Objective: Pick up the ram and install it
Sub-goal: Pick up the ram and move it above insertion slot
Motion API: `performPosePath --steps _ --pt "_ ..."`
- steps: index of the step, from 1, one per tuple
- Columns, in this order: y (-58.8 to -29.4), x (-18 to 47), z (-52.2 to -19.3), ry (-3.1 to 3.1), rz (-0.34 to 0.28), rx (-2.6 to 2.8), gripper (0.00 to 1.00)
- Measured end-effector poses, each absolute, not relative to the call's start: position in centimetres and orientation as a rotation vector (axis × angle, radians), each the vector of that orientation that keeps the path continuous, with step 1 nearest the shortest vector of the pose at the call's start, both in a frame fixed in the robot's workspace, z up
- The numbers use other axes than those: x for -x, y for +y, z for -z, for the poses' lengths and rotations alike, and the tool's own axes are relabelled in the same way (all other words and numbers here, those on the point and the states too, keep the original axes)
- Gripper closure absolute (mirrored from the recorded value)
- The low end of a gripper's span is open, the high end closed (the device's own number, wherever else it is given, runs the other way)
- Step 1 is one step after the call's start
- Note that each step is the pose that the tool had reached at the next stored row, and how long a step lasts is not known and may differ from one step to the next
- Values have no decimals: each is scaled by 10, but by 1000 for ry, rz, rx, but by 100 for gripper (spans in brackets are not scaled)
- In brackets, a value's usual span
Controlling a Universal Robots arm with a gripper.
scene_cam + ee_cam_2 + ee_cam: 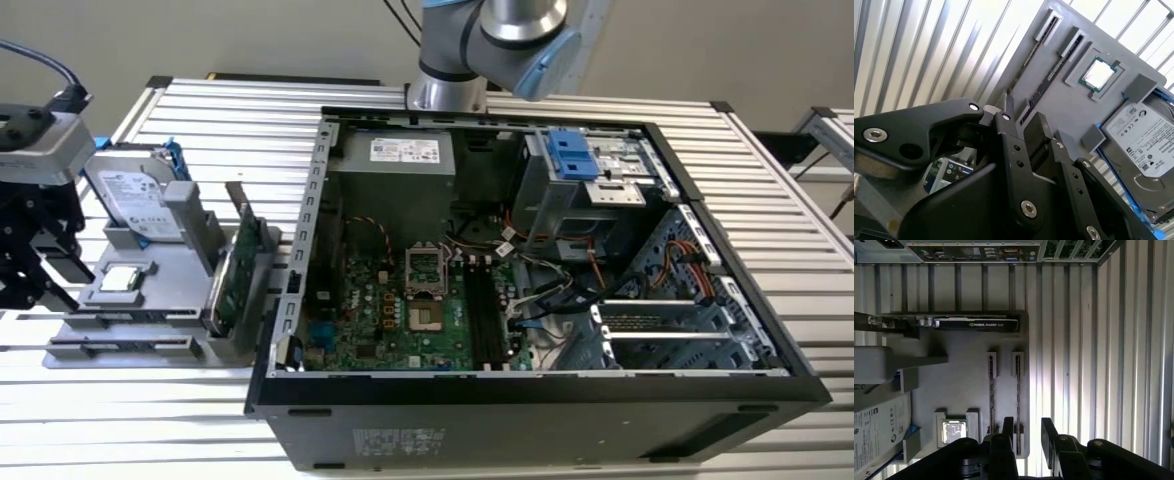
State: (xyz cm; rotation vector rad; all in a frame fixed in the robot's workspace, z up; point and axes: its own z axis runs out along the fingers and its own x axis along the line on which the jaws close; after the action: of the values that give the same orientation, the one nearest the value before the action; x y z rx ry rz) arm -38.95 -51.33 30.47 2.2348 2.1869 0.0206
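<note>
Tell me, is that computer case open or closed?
Open. In the exterior view the computer case lies with its side panel off, so the motherboard and cables inside are plainly visible.

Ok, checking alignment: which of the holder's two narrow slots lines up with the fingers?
The slot by the holder's outer edge, farther from the processor chip: it runs toward the gap between the open fingers; the other passes outside them.

The grey arm (514, 40) with blue joint caps bends over at the top of the exterior view. Its black gripper (1027, 429) points downward. The two fingers (1007, 427) stand parted, with a narrow gap between them in both wrist views.
</note>
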Motion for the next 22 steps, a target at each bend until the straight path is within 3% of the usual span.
performPosePath --steps 22 --pt "-513 393 -290 2186 -19 -2234 0"
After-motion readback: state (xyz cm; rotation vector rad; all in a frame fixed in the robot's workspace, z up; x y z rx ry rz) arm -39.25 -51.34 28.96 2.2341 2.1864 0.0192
